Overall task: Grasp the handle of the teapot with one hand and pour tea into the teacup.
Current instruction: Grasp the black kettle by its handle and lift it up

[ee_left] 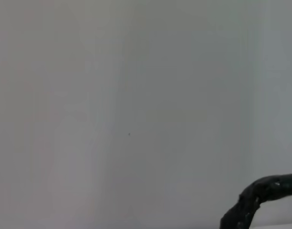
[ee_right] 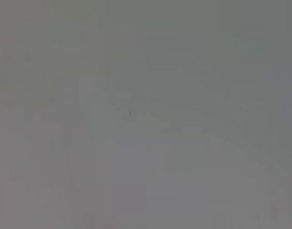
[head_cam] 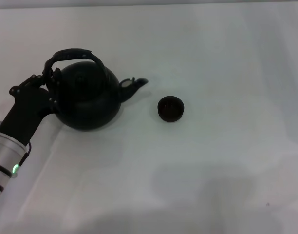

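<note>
On the table's (head_cam: pixel 227 161) left: teapot (head_cam: pixel 88 100) upright, spout pointing right toward teacup (head_cam: pixel 170 108); left gripper (head_cam: pixel 50 80) at handle (head_cam: pixel 73 53), grip state unclear.

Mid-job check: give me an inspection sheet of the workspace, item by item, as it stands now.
Surface: plain white table, bare apart from the two job items.
Teapot: upright on the table's left side, spout toward the teacup, lid on.
Handle: arched over the pot; its left end is at the left gripper.
Teacup: upright, right of the spout, apart from the pot.
Clutter: nothing seen.
Left gripper: at the handle's left base, against the pot; grip cannot be confirmed.
Right gripper: not in view.
Cables: a short black one on the left arm's wrist.
Surroundings: nothing seen beyond the table.
</note>
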Controlling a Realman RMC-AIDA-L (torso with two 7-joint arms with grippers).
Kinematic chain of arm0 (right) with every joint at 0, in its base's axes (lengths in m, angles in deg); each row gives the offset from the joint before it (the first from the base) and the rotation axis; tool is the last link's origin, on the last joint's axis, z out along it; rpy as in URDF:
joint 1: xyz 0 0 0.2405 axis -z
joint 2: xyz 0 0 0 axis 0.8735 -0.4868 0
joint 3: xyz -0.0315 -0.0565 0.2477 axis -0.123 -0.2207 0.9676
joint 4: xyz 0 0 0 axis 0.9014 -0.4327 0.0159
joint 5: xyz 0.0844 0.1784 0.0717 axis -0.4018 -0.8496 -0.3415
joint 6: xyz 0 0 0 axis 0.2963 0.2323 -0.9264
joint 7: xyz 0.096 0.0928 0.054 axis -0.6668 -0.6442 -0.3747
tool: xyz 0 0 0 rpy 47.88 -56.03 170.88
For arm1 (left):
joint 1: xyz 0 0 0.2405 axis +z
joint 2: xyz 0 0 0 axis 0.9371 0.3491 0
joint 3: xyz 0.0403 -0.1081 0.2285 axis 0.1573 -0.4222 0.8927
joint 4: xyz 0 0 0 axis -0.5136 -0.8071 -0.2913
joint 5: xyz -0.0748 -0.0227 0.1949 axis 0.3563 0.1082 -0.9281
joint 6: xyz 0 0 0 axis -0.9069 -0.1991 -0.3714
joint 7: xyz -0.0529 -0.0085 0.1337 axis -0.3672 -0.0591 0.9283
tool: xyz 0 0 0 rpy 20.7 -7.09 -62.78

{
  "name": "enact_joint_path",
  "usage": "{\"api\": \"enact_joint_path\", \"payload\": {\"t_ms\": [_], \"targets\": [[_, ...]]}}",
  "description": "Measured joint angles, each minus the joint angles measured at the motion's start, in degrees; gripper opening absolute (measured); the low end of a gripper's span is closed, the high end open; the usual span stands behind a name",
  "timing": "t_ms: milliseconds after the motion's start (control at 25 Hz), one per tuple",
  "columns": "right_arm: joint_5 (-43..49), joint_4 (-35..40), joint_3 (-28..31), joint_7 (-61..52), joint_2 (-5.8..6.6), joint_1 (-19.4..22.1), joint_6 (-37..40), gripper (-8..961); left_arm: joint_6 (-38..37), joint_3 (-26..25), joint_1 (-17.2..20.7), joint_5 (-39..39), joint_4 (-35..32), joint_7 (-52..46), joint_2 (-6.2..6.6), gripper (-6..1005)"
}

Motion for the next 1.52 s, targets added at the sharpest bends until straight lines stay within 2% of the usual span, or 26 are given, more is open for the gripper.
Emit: {"api": "enact_joint_path", "payload": {"t_ms": [160,360,1520], "targets": [[0.0,0.0,0.0,0.0,0.00,-0.1,0.1,845,0.0,0.0,0.0,0.0,0.0,0.0,0.00,225],[0.0,0.0,0.0,-0.5,0.00,-0.1,0.1,845,0.0,0.0,-0.1,0.0,0.0,0.2,0.06,143],[-0.2,-0.2,0.1,-0.5,-0.09,-0.1,0.1,845,-5.7,-1.4,-1.9,0.5,3.0,-0.2,0.60,134]]}}
